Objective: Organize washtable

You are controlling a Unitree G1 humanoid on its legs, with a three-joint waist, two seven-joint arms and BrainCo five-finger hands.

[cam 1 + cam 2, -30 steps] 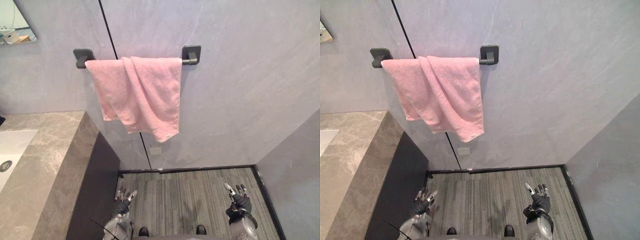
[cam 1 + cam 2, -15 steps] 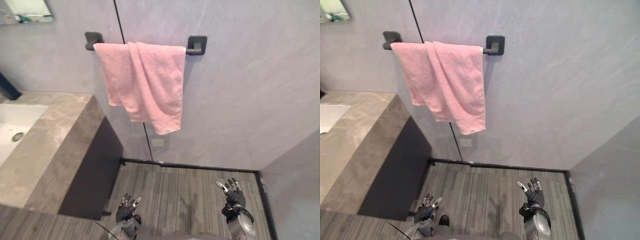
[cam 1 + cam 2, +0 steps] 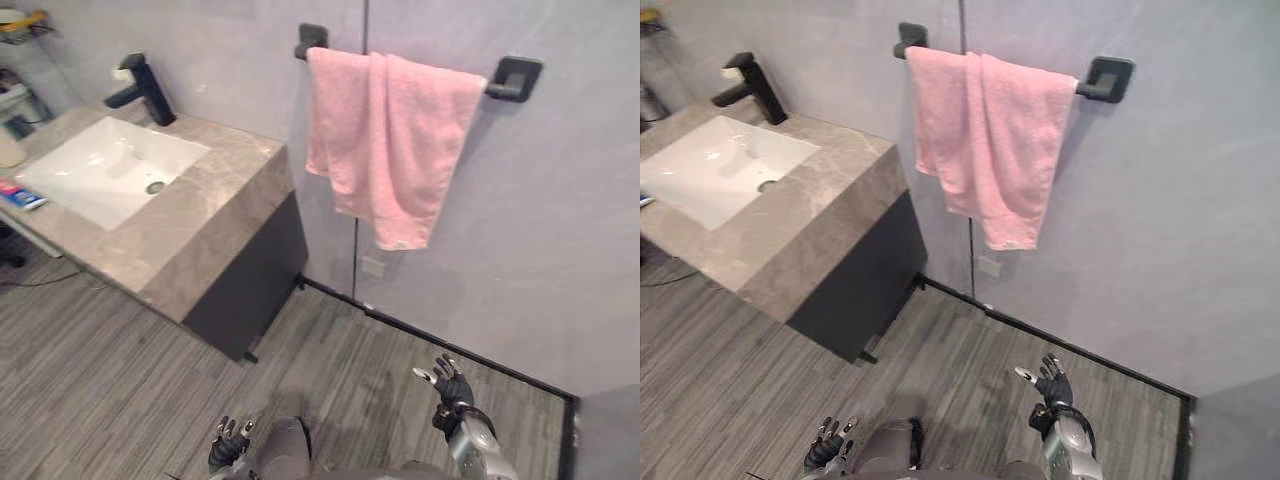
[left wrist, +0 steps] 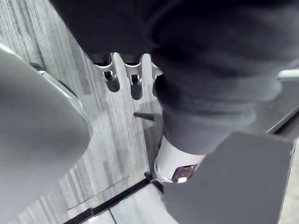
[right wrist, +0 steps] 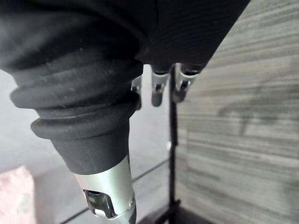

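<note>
Down low, left robot hand (image 3: pixel 228 445) and right robot hand (image 3: pixel 450 385) hang open, empty. Grey marble bench (image 3: pixel 215 215) stands beyond the left, red-blue tube (image 3: pixel 20 195) on it in left eye view; pink towel (image 3: pixel 385 140) beyond the right.

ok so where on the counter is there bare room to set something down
The widest bare patch is the stone end of the counter, between the sink and the towel wall. A narrower strip runs along the front edge before the sink. Behind the sink the tap takes the room, and a small tube lies at its far left.
</note>
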